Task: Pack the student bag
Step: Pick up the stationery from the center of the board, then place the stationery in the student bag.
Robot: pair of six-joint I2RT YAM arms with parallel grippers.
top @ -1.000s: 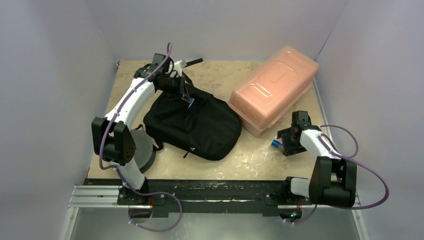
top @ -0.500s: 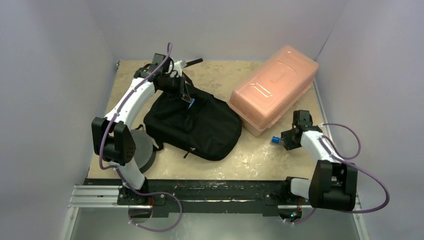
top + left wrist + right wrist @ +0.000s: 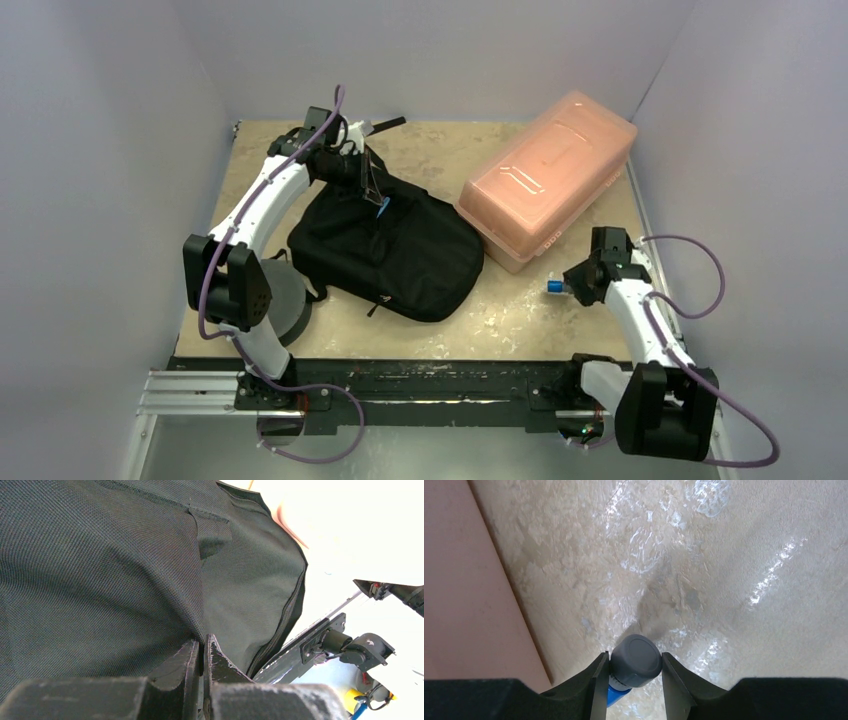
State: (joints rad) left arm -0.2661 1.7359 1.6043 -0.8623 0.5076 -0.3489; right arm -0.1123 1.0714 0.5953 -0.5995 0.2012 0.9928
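The student bag [image 3: 390,250], a soft black backpack, lies flat in the middle of the table and fills the left wrist view [image 3: 100,570]. My left gripper [image 3: 372,195] is shut on a fold of its fabric on the bag's upper side; the fingers [image 3: 187,662] pinch the cloth. My right gripper [image 3: 562,287] is shut on a small blue cylinder with a grey cap [image 3: 635,661], held above the table right of the bag. Its blue tip [image 3: 552,286] shows in the top view.
A translucent pink plastic box [image 3: 545,175] stands at the back right, close to the right gripper; its side shows in the right wrist view [image 3: 469,590]. A dark grey foam ring [image 3: 285,305] lies at the front left by the left arm's base.
My right gripper has closed on the blue cylinder. The left arm and the bag have not moved.
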